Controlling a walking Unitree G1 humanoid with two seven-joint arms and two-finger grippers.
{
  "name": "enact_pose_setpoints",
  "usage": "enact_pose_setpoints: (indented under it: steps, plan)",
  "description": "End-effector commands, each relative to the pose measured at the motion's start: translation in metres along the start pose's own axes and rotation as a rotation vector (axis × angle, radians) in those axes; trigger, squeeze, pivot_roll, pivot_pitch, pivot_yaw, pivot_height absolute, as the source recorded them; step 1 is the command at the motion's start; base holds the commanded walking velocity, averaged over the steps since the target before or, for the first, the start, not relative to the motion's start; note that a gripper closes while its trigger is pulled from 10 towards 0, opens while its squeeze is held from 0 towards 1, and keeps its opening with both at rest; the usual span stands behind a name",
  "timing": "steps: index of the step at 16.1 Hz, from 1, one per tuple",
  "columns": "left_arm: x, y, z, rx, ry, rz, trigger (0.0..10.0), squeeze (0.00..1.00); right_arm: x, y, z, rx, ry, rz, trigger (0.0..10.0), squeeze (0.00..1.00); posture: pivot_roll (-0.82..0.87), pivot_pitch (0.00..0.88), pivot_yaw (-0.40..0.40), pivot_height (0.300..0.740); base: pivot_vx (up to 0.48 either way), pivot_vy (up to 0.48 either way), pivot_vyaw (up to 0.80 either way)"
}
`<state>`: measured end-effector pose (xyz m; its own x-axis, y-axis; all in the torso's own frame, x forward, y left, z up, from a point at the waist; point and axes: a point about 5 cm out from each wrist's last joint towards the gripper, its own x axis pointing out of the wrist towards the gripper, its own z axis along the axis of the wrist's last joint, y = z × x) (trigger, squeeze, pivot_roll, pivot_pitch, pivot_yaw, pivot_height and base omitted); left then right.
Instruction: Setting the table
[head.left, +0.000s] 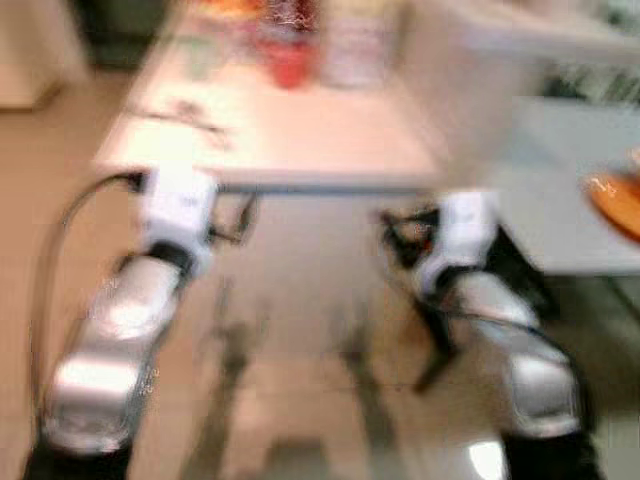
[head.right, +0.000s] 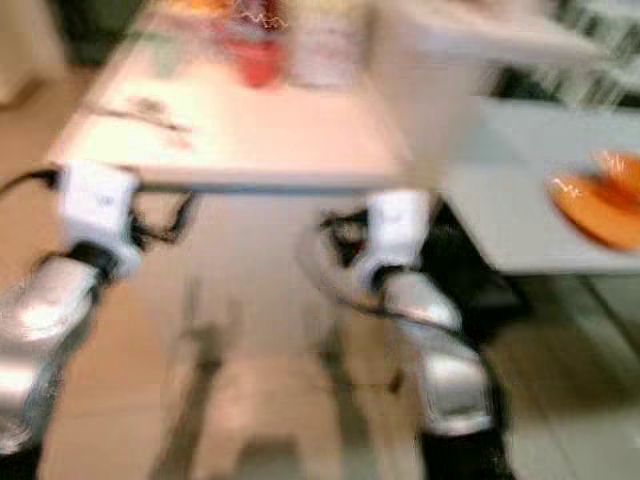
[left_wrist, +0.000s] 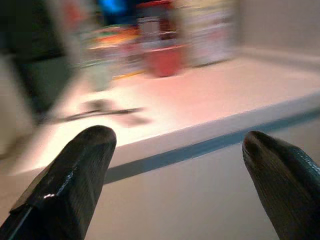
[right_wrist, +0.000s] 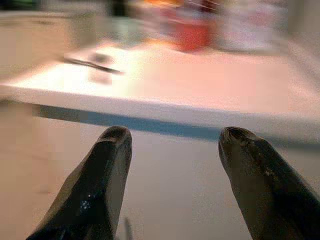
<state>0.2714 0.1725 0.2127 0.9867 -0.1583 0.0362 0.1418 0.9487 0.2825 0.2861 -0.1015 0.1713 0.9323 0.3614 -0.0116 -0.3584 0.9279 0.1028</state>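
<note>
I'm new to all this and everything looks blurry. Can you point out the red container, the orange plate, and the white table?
red container (head.left: 287, 62), left eye view, on its red body.
orange plate (head.right: 592, 210), right eye view, on its upper face.
white table (head.left: 300, 140), left eye view, on a bare part of its top.

You're looking at a blurred room, camera in motion. White table (head.left: 300, 150) ahead, thick top with a darker strip under its front edge. To the right a second, lower pale grey surface (head.left: 560, 200), its near edge closer to you. Floor (head.left: 300, 330) is light beige, smooth and glossy, with dark streaky shadows and a bright light spot (head.left: 487, 458) at bottom right. Dark furniture (head.left: 120, 25) in the far left corner, beside a pale cabinet (head.left: 30, 55). Even indoor lighting.
</note>
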Motion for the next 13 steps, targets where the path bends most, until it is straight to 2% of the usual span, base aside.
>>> enact_pose_setpoints:
  steps: [1,5,7,8,11,13]
  plan:
    - [0.003,-0.008,0.006,-0.005,-0.02,-0.039,10.0,0.0,-0.003,-0.01,0.005,-0.015,-0.018,-0.029,10.0,0.0,0.11,0.0,-0.069,0.74,0.0,0.446,0.8]
    - [0.005,-0.015,0.008,-0.013,-0.029,-0.052,10.0,0.0,-0.006,-0.021,0.007,-0.014,-0.028,-0.053,10.0,0.0,0.12,0.0,-0.073,0.74,0.0,0.444,0.73]
    - [0.004,-0.012,0.008,-0.019,-0.048,-0.028,10.0,0.0,-0.005,-0.025,0.005,0.027,-0.033,-0.095,10.0,0.0,0.12,0.0,-0.074,0.74,0.0,0.0,0.0]
    - [0.004,-0.01,0.009,0.001,-0.049,-0.009,10.0,0.0,-0.005,-0.023,0.006,0.026,-0.035,-0.095,10.0,0.0,0.11,0.0,-0.068,0.74,0.0,-0.48,0.0]
    - [0.008,-0.01,0.008,-0.026,-0.045,0.008,10.0,0.0,-0.006,-0.023,0.007,0.024,-0.038,-0.098,10.0,0.0,0.1,0.0,-0.063,0.74,0.0,-0.48,0.0]
    - [0.01,-0.011,0.006,-0.035,-0.042,0.03,10.0,0.0,-0.007,-0.029,0.006,0.025,-0.036,-0.123,10.0,0.0,0.11,0.0,-0.06,0.74,0.0,-0.124,0.0]
